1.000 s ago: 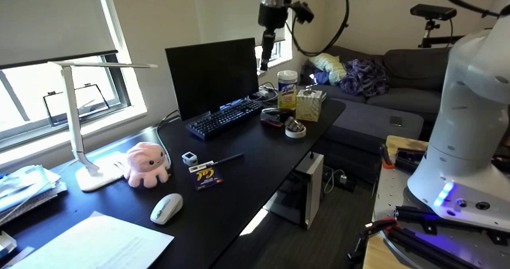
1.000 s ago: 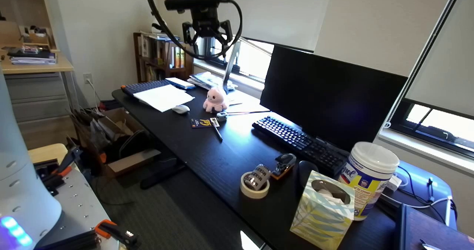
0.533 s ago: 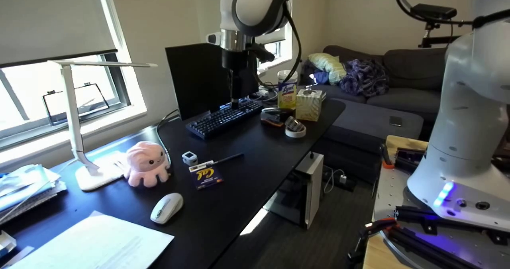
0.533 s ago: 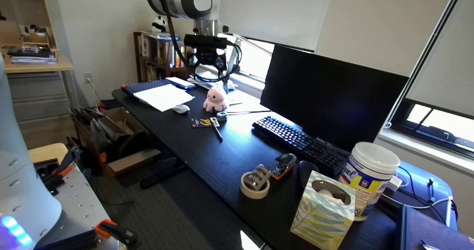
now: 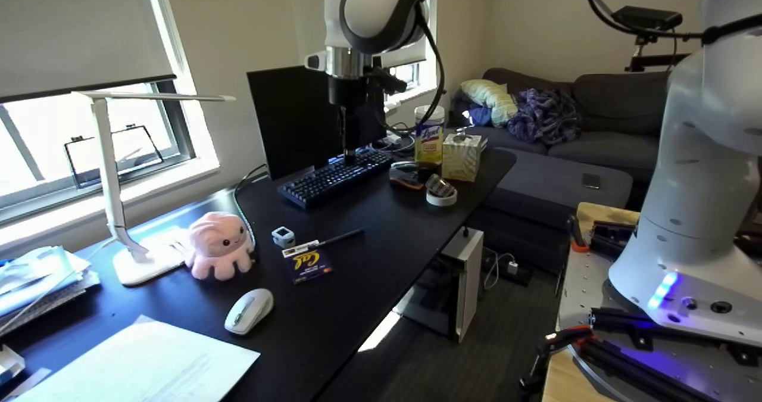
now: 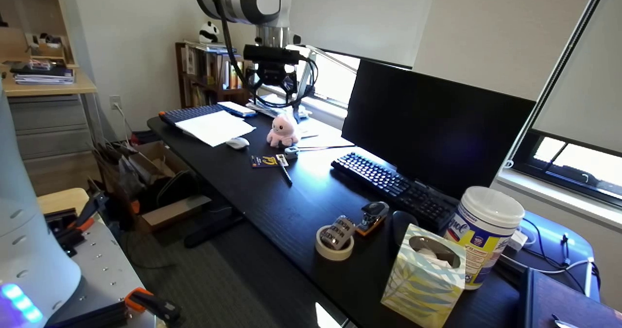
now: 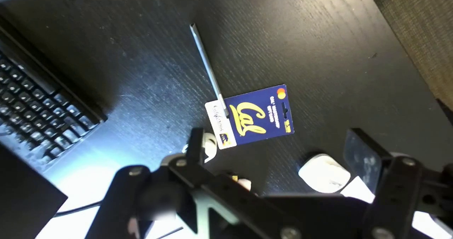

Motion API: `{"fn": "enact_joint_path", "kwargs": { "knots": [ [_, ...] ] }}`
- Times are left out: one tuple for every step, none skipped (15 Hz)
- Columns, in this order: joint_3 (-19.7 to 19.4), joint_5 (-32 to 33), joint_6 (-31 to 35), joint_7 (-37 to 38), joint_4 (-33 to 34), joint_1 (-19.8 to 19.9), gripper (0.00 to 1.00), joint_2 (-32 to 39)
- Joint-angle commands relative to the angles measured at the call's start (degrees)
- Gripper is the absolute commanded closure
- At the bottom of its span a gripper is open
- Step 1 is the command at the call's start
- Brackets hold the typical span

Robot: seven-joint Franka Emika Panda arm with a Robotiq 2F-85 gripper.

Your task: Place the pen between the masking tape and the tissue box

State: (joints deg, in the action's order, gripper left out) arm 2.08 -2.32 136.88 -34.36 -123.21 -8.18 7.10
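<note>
Pen, slim, grey, straight-barrelled: lies on the black wood-grain worktop, with one end over the pale strip of a flat blue-and-yellow "Cal" card; not yet lifted.

Pen from the jaws: ahead of the black two-fingered gripper in the wrist view, nearly in line with the jaw on the left of that view rather than centred; down on the worktop, well below the fingertips by both exterior views.

Pen's long axis: slants steeply through the wrist view, from upper left down to the card; roughly crosswise to the line joining the jaws, a little off square.

Jaws: spread wide, with nothing between; gripping nothing, touching nothing.

Gripper over worktop: judged at the approach stage, before any grasp; seems to need a sideways shift toward the pen, a small twist, then a straight descent over the free stretch of barrel, with a risk of dragging the card if closed too near it.

Masking tape, squat cream-coloured ring: rests flat, well apart from the pen, with a brown printed roll tilted in its middle.

Tissue box, pale-yellow leaf-patterned cardboard: stands upright near the tape.

Gap between tape and box: intended resting place; probably calls for a low release, without nudging the roll.
</note>
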Motion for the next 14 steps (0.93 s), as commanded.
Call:
{"fn": "enact_joint_path", "kwargs": {
  "knots": [
    [1.90, -0.88, -5.57, -3.23, 12.21, 3.36, 0.00, 14.31],
    [2.92, -1.96, -6.68, -6.38, 15.25, 4.54, 0.00, 17.82],
    [3.12, -0.53, -6.95, -5.50, 18.41, 4.89, 0.00, 21.53],
    [3.81, -0.30, -7.63, -6.75, 22.05, 5.76, 0.00, 25.48],
    [4.45, 0.17, -7.76, -7.92, 25.18, 6.40, 0.00, 28.98],
    [5.40, 0.36, -7.83, -10.10, 28.42, 7.12, 0.00, 32.53],
    [6.03, 0.96, -8.57, -11.43, 31.76, 7.30, 0.00, 35.69],
    [6.86, 1.22, -9.46, -13.42, 35.13, 7.67, 0.00, 38.72],
    [7.17, 1.84, -10.40, -14.42, 38.48, 7.40, 0.00, 41.50],
    [7.12, 2.56, -10.81, -14.83, 40.52, 6.98, 0.00, 43.18],
    [6.79, 3.50, -11.30, -14.21, 42.85, 6.19, 0.00, 44.88],
    [5.67, 5.21, -11.15, -12.48, 44.14, 5.09, 0.00, 45.85],
    [5.06, 6.40, -11.83, -10.96, 45.51, 4.25, 0.00, 46.59],
    [4.76, 7.28, -12.86, -10.27, 46.84, 3.90, 0.00, 47.44]
  ]
}}
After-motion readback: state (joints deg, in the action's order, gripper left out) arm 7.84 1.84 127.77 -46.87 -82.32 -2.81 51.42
